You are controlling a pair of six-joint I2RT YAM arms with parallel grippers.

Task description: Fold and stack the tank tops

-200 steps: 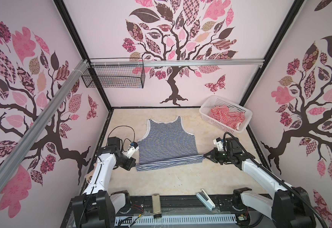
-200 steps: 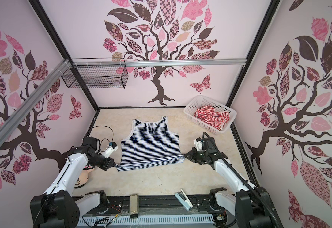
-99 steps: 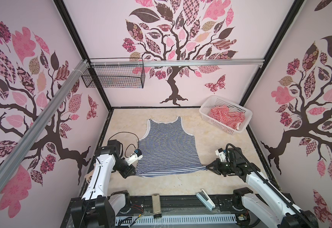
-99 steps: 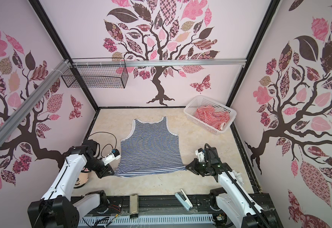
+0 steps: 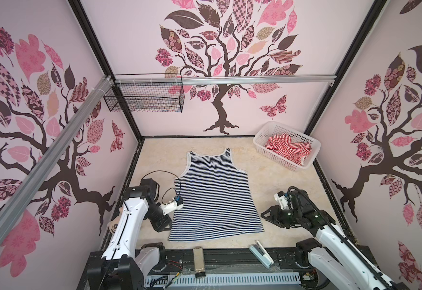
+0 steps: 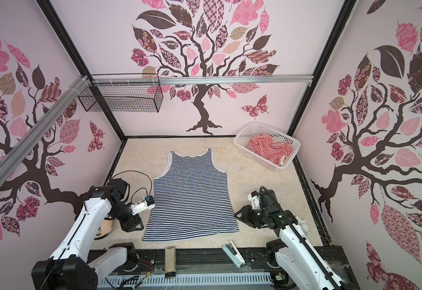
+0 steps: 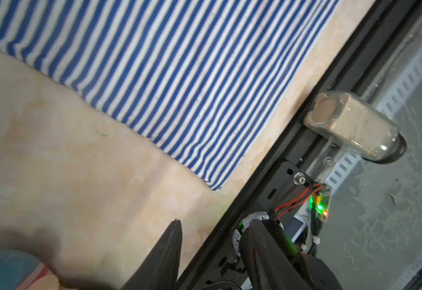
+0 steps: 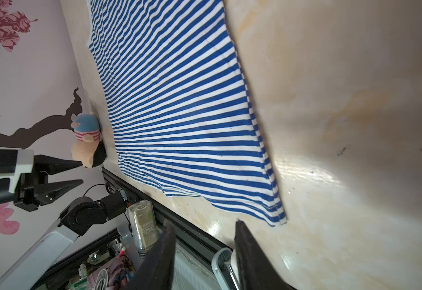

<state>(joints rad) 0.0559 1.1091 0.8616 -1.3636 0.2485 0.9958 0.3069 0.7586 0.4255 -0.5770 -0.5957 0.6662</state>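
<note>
– Navy-and-white tank top (image 5: 215,198): where is it?
– Flat on the table (image 5: 262,175), between the left gripper (image 7: 218,222) and the right gripper (image 8: 203,222), its hem corners just beside each, touching neither.
– And the jaws?
– Both pairs stand spread, nothing between them.
– The other one?
– Red-and-white tank top (image 5: 287,150) lies crumpled in the white basket (image 5: 277,158), well beyond the right gripper, in the far corner.

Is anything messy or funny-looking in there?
Yes. The red-and-white tank top is crumpled in a heap in the white basket at the far right corner, not folded. A plush doll lies squeezed against the left wall. The navy-and-white tank top lies flat and smooth.
</note>
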